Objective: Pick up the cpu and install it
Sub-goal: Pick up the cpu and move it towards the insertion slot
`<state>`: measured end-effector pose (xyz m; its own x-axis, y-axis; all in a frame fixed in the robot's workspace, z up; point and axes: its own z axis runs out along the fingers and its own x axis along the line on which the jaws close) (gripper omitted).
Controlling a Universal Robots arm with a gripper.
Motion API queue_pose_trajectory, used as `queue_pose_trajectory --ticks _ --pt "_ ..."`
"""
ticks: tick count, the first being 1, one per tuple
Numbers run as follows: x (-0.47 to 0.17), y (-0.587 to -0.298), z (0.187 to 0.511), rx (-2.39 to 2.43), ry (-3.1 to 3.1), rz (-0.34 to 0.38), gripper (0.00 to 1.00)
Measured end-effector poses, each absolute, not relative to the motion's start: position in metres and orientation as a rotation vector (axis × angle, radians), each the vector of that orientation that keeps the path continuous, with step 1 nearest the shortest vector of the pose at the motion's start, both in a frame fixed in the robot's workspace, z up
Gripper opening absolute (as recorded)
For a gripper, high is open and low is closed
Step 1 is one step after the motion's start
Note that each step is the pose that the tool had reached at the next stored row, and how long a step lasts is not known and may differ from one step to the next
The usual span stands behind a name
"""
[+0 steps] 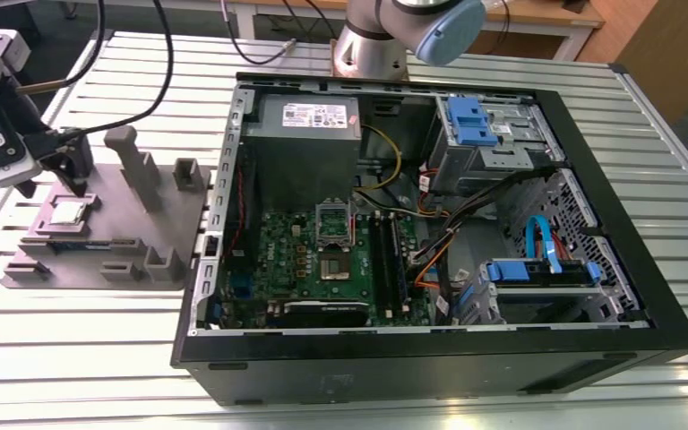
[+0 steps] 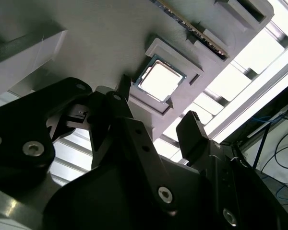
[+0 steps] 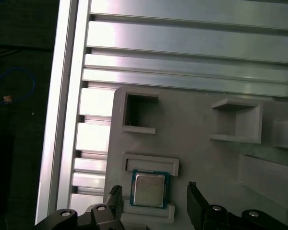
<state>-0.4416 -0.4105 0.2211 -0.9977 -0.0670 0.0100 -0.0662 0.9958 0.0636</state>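
Note:
The cpu [image 1: 69, 211] is a small silver square chip lying flat in a recess of the grey holder block [image 1: 123, 228], at the exterior view's left. My gripper [image 1: 67, 175] hangs just above it, open. In both wrist views the two black fingers stand on either side of the cpu [image 2: 161, 80] [image 3: 149, 189], apart from it, and nothing is held. The open gripper [image 2: 157, 100] [image 3: 154, 188] is centred over the chip. The motherboard's socket [image 1: 334, 235] lies uncovered inside the open computer case [image 1: 631, 224].
The holder block carries upright grey posts [image 1: 141, 175] and empty pockets [image 3: 139, 114] close to the chip. The case holds a power supply [image 1: 308, 116], blue drive brackets [image 1: 541, 271] and loose cables. All of this rests on a slatted metal table [image 1: 81, 358].

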Motion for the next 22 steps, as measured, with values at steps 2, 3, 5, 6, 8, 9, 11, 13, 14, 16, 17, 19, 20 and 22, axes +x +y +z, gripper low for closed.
queue_pose_trajectory --ticks 2,3,5,6,8,9,11,13,14,16,17,19,20,22 --pt "-0.442 -0.411 0.218 0.104 -3.126 -0.099 0.65" --pt "-0.442 -0.411 0.216 0.105 -3.126 -0.099 0.65" --pt "-0.442 -0.411 0.213 0.104 -3.126 -0.099 0.65" --pt "-0.443 -0.411 0.212 0.101 -3.126 -0.099 0.65" --pt "-0.443 -0.411 0.21 0.083 -3.127 -0.099 0.65" --pt "-0.443 -0.411 0.209 0.074 -3.128 -0.099 0.65" --pt "-0.443 -0.411 0.206 0.069 -3.128 -0.099 0.65" --pt "-0.444 -0.411 0.202 0.069 -3.128 -0.099 0.65" --pt "-0.444 -0.411 0.2 0.069 -3.128 -0.099 0.65" --pt "-0.445 -0.411 0.197 0.069 -3.128 -0.099 0.65" --pt "-0.445 -0.411 0.196 0.069 -3.129 -0.099 0.65" --pt "-0.446 -0.411 0.194 0.069 -3.13 -0.098 0.65" --pt "-0.446 -0.411 0.193 0.069 -3.13 -0.098 0.65" --pt "-0.446 -0.411 0.191 0.069 -3.131 -0.098 0.65"
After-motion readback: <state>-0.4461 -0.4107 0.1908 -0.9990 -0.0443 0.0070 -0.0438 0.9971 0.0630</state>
